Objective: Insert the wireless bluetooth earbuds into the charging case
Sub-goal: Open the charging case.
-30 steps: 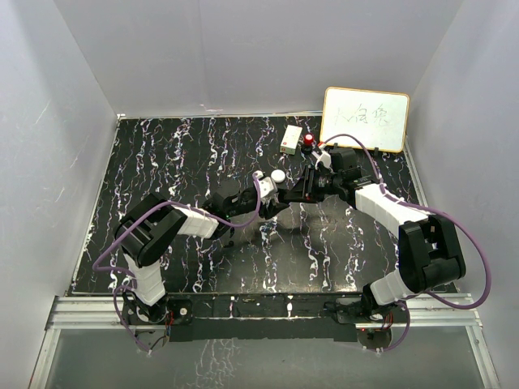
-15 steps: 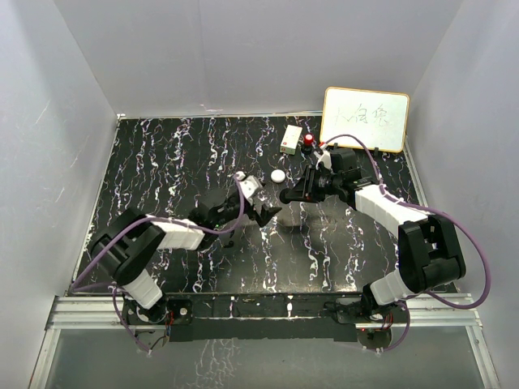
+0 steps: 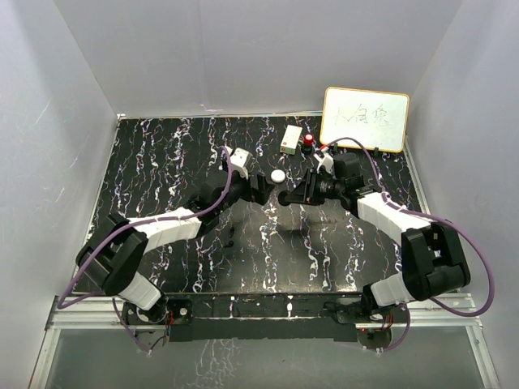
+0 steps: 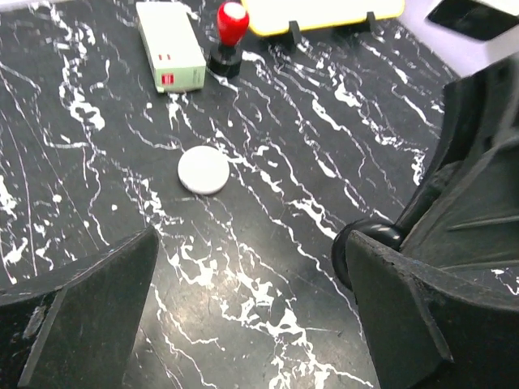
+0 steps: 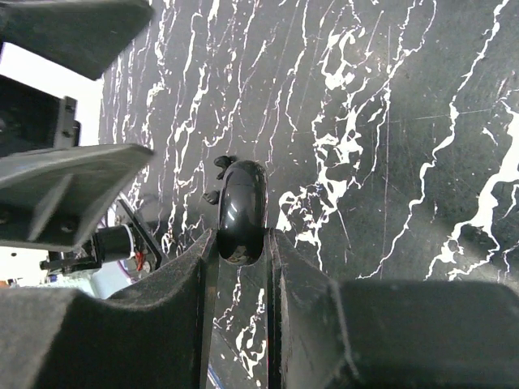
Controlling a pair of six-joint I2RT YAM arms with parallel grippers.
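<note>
white disc (image 4: 203,171), pale box (image 4: 169,46), red-topped stamp (image 4: 229,36)

Glossy black charging case (image 5: 241,212), matt right tool (image 5: 241,243), smooth marbled table (image 5: 389,121)

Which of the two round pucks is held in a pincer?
The black puck, clamped in the right pincer; the white puck lies free on the table.

left arm (image 3: 174,225): stretched from the near left edge toward the worktop's middle
left gripper (image 3: 262,190): carried farther back
right gripper (image 3: 282,197): barely moved, black round puck (image 5: 242,212) clamped
</note>
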